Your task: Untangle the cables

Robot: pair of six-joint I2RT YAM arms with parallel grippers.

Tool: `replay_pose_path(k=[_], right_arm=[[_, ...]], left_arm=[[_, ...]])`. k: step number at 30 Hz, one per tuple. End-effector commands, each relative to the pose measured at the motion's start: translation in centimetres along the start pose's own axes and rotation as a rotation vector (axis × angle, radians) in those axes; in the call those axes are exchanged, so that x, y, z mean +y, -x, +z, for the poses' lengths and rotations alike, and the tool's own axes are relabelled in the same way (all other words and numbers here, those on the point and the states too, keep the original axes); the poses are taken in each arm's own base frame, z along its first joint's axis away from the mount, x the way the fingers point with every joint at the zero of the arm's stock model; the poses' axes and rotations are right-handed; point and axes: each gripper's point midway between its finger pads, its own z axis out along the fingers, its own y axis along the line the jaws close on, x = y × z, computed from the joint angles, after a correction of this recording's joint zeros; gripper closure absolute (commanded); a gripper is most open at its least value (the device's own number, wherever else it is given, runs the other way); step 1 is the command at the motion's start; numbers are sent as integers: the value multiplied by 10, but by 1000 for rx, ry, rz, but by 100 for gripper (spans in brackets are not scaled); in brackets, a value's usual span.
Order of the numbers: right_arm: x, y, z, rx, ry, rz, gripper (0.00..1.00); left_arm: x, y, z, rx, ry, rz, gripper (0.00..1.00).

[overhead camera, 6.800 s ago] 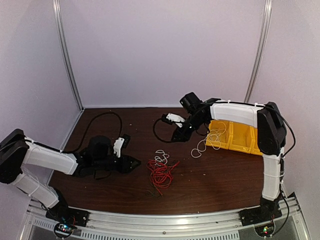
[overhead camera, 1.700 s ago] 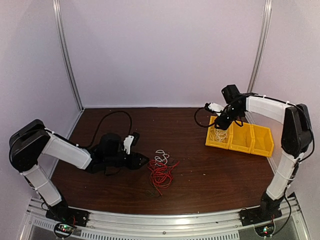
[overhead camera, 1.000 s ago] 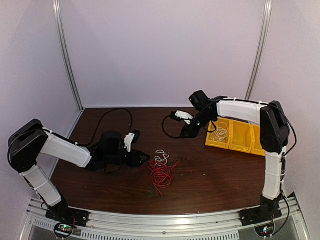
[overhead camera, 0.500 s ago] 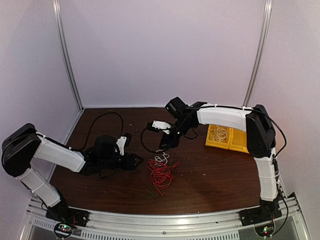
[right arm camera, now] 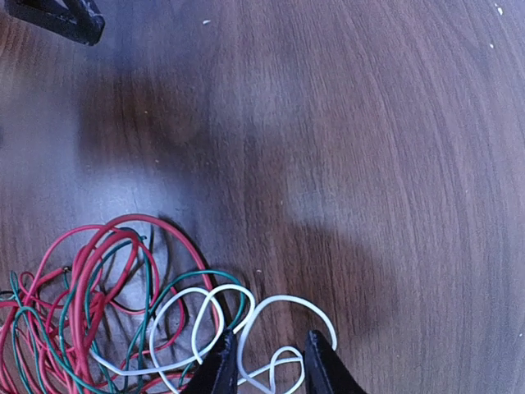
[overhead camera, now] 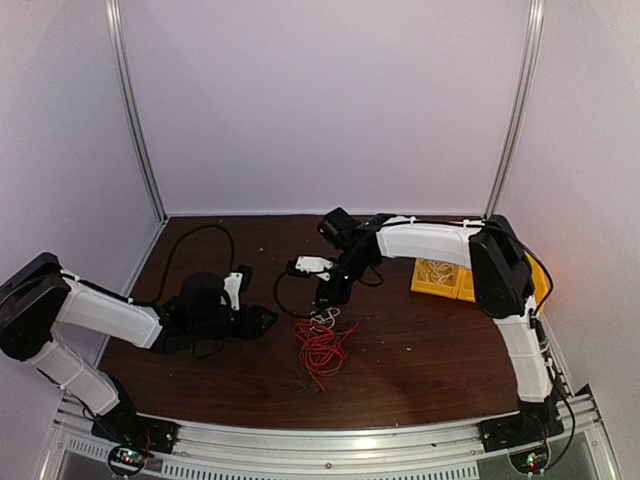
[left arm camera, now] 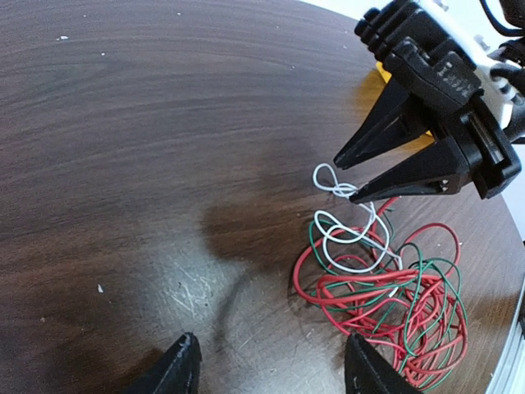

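A tangle of red cable with thin dark green strands lies mid-table, and loops of white cable lie on its far edge. My right gripper is open just above those loops. In the right wrist view its gripper straddles a small white cable loop. The left wrist view shows the right gripper over the white cable and the red cable. My left gripper is open and empty, left of the tangle. More white cable lies in a yellow bin.
Yellow bins stand at the right of the table, partly behind the right arm. The left arm's thick black cable loops over the table at the back left. The left fingertip shows at the top left of the right wrist view.
My right arm left white cable in the yellow bin, then swung left and down to the white loops at the tangle. My left gripper drew back slightly to the left.
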Motion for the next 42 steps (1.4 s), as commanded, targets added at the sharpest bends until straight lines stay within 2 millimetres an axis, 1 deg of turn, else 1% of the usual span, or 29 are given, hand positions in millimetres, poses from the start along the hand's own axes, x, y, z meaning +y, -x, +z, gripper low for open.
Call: replay_pose_path(k=[1,4,6,8,9,11,13,15,17,19,20,22,25,27,29,33,35,37,39,41,42], right_arm=[[-2,-2,4,31,-18,6,71],[2,-2,4,40,12,13,70],[9,0,-5,45,44,0,68],[7,5,-13,34,30,-4,70],[3,6,-12,31,10,0,71],[-1,0,-4,53,-4,17,74],[-1,-7,6,88,7,35,76],[2,-14,12,113,29,47,75],[4,-14,11,110,34,49,71],[2,-12,9,98,13,43,72],[0,-13,9,98,-3,46,76],[-6,-10,8,96,-28,57,87],[-9,-3,3,87,-41,65,100],[-12,6,-9,61,-63,68,100],[-13,21,-29,22,-82,58,100],[-9,50,-76,-83,-106,43,100],[-6,66,-99,-148,-120,37,100],[-2,80,-121,-211,-125,35,100],[1,90,-137,-264,-127,38,100],[3,98,-150,-303,-133,35,100],[3,102,-155,-320,-136,35,100]], left_arm=[[1,10,-4,-41,7,-9,39],[0,13,-4,-43,6,-8,39],[1,23,-5,-52,17,-16,39],[-7,39,-6,-73,3,6,39],[-11,46,-7,-87,-5,29,39],[-11,53,-7,-102,6,36,39],[-13,56,-7,-109,3,33,39],[-14,56,-8,-113,-9,21,39],[-14,59,-11,-112,2,14,39],[-17,65,-16,-129,-5,33,39],[-18,66,-18,-133,-7,40,39],[-8,69,-20,-154,52,29,38],[-11,68,-21,-160,29,21,39],[-12,67,-21,-171,8,11,39],[-18,65,-19,-168,-32,2,38],[-47,66,-14,-164,-181,70,38],[-58,74,-12,-182,-229,80,38],[-75,82,-13,-213,-285,123,38],[-83,82,-8,-224,-313,157,38],[-85,82,0,-225,-335,148,38],[-91,83,1,-232,-366,139,38]])
